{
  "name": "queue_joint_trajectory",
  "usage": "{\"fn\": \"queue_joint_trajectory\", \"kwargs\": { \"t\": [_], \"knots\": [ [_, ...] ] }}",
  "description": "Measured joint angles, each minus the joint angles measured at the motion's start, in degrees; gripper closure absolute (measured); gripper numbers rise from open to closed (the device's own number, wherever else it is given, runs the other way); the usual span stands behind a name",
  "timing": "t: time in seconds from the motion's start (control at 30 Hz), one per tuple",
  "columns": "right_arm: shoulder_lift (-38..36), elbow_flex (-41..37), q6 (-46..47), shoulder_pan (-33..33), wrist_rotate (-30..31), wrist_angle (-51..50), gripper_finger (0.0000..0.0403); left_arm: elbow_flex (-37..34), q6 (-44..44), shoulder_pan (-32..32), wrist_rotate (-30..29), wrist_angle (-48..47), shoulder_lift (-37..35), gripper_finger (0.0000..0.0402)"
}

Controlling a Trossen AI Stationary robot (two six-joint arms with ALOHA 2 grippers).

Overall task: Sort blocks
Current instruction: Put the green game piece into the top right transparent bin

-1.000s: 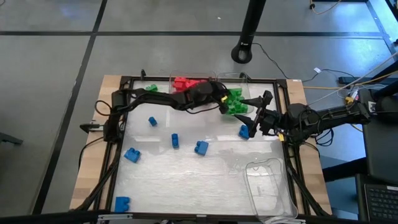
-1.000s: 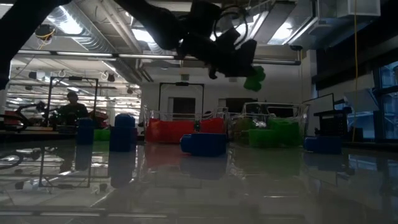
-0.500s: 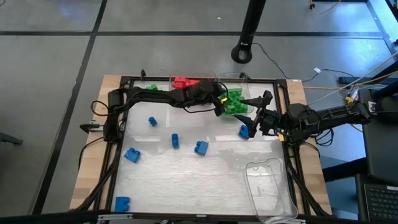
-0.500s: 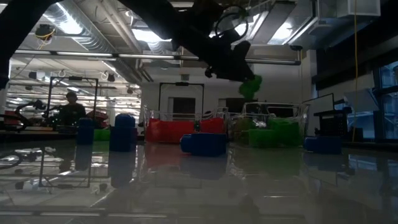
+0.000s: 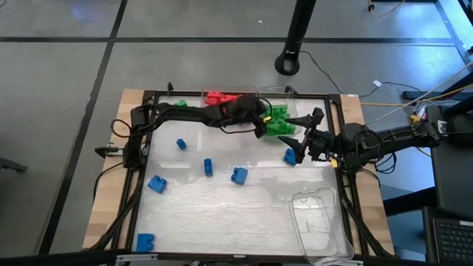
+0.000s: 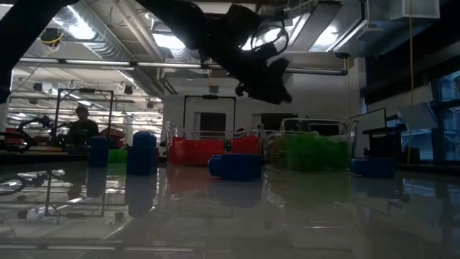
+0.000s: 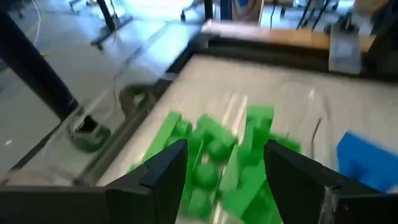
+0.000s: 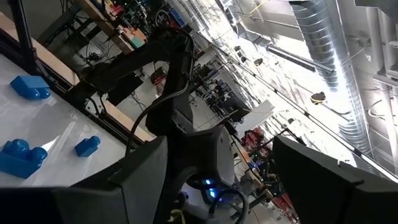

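My left gripper hangs open over the pile of green blocks in a clear bin at the table's far edge. In the left wrist view its fingers stand apart with nothing between them, the green blocks lying below. Red blocks fill the bin beside it. Several blue blocks lie loose on the table, among them one near the middle and one well below my right gripper. That gripper is open and holds nothing.
An upturned clear bin sits at the near right corner. One green block lies at the far left by the black frame. More blue blocks sit on the left side. A person shows far behind the table.
My left gripper held a green block above the green bin a second ago; it has opened, and the block has dropped in among the green ones. The right arm has not moved.
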Motion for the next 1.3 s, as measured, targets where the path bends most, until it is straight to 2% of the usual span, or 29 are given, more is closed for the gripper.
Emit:
{"fn": "queue_joint_trajectory", "kwargs": {
  "t": [0.17, 0.33, 0.5, 0.67, 0.77, 1.03, 1.3],
  "knots": [
    [-0.01, 0.00, -0.02, 0.00, 0.09, -1.77, 0.0114, -0.09, 3.96, -0.47, -3.02, -12.81, -5.54, 0.0204],
    [0.00, 0.00, -0.02, 0.00, 0.10, -1.97, 0.0114, 0.04, 4.10, -1.42, -14.06, -29.73, -16.42, 0.0204],
    [0.00, 0.00, 0.07, 0.00, 0.06, -1.80, 0.0114, 0.04, -4.55, 0.35, -27.20, -47.48, -25.78, 0.0204],
    [0.00, 0.00, 0.09, 0.00, 0.05, -1.39, 0.0114, -2.41, -16.32, 5.10, -30.07, -63.20, -28.73, 0.0204],
    [0.00, 0.00, 0.11, 0.00, 0.04, -1.06, 0.0114, -6.21, -19.45, 8.20, -30.07, -66.05, -28.81, 0.0204],
    [0.00, 0.00, 0.17, 0.00, 0.04, -1.34, 0.0114, -18.94, -19.88, 13.92, -30.05, -63.90, -28.81, 0.0204],
    [0.00, 0.00, 0.17, 0.00, 0.04, -1.07, 0.0114, -27.69, -17.25, 15.78, -30.03, -55.25, -28.77, 0.0204]
  ]
}}
